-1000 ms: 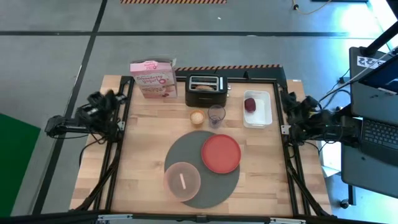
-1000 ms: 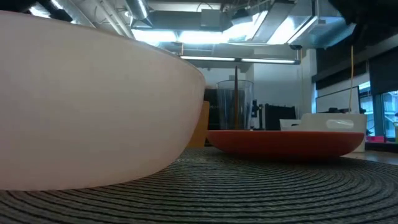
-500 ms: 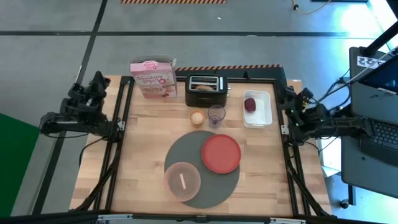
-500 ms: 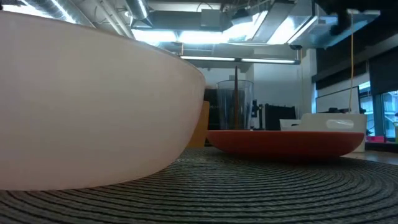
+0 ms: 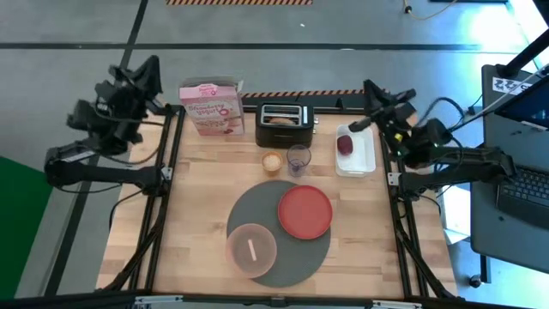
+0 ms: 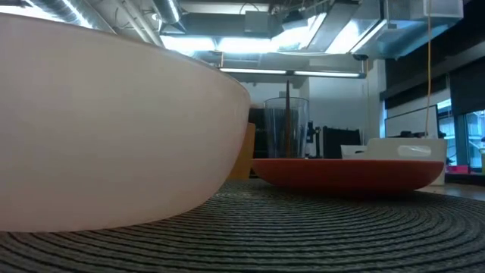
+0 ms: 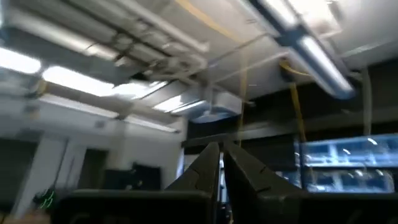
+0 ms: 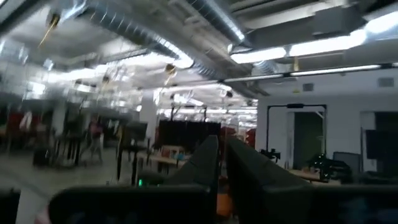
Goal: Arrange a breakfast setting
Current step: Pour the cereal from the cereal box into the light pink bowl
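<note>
The dark-grey round mat (image 5: 279, 257) lies on the table's near middle. On it rest the red plate (image 5: 304, 211) and the pale bowl (image 5: 251, 249), which also shows in the low view (image 6: 114, 129). A dark-red fruit (image 5: 345, 144) lies in a white tray (image 5: 358, 156). A small cup of tan cereal (image 5: 272, 161) and a clear glass (image 5: 298, 159) stand behind the mat; a thin stick stands in the glass (image 6: 287, 121). My left gripper (image 7: 221, 163) is raised off the table's far left corner, shut and empty. My right gripper (image 8: 222, 155) is raised by the far right corner, shut and empty.
A pink cereal box (image 5: 212, 107) and a dark toaster (image 5: 283, 116) stand along the far edge. The left arm (image 5: 120, 94) and the right arm (image 5: 412, 137) stand outside the table's side rails. Bare wood lies left and right of the mat.
Both arms have unfolded from low beside the table's side edges and risen, swinging toward the far edge. My left gripper has gone up by the far left corner, my right gripper up by the far right corner near the white tray. The table's things have stayed put.
</note>
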{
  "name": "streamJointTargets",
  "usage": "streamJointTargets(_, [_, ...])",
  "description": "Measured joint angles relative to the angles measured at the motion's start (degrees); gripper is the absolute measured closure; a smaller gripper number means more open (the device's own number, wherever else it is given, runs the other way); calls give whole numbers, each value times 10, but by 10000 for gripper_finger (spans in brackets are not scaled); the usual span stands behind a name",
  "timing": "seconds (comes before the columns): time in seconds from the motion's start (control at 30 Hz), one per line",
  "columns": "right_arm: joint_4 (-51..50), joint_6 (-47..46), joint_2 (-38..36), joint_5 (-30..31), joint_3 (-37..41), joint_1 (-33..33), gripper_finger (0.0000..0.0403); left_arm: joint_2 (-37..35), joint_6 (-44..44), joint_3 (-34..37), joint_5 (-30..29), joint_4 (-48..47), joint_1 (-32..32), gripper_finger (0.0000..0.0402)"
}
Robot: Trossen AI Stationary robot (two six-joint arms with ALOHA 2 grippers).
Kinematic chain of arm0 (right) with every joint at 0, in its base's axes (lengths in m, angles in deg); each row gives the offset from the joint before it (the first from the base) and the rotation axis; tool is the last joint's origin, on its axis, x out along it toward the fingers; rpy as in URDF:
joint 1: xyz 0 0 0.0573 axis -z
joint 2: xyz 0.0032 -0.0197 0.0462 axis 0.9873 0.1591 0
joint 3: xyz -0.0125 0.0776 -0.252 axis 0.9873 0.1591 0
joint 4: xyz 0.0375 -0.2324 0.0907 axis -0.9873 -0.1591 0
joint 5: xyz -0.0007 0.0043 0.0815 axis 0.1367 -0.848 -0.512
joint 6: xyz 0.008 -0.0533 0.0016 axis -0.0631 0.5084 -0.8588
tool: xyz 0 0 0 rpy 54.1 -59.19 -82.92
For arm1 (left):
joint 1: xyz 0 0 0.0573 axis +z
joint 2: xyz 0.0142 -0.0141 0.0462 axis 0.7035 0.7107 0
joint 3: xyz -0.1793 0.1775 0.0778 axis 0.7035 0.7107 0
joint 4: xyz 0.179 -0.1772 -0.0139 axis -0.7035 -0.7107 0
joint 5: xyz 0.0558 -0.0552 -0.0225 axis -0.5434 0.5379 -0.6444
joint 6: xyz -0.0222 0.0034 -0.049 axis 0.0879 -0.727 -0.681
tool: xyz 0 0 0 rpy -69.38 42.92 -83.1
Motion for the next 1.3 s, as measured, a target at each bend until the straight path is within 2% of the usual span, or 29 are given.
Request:
streamJointTargets(0.1, [-92,-21,15,-60,-39,42,368,58,-68,-76,129,-85,69,384])
streamJointTargets(0.2, [-128,-59,28,-115,-66,83,368,121,-108,-134,216,-155,138,384])
streamJointTargets(0.33, [-132,-77,35,-180,-82,122,368,172,-118,-186,236,-232,243,384])
streamJointTargets(0.4, [-132,-77,35,-206,-83,132,368,170,-139,-203,241,-278,304,384])
streamJointTargets(0.53, [-141,-77,26,-224,-83,133,368,131,-188,-212,299,-392,422,384])
streamJointTargets(0.67, [-173,-77,22,-225,-83,133,368,93,-187,-213,399,-494,498,384])
streamJointTargets(0.77, [-192,-76,28,-230,-83,133,368,84,-196,-213,415,-550,518,384])
streamJointTargets(1.0, [-202,-75,52,-230,-83,133,368,78,-222,-212,341,-624,503,399])
streamJointTargets(1.1, [-203,-74,63,-230,-83,133,368,86,-224,-212,326,-656,488,398])
streamJointTargets(1.17, [-203,-74,71,-230,-83,133,368,97,-228,-212,336,-686,478,398])
streamJointTargets(1.3, [-193,-74,86,-230,-83,133,368,129,-226,-192,417,-701,461,397])
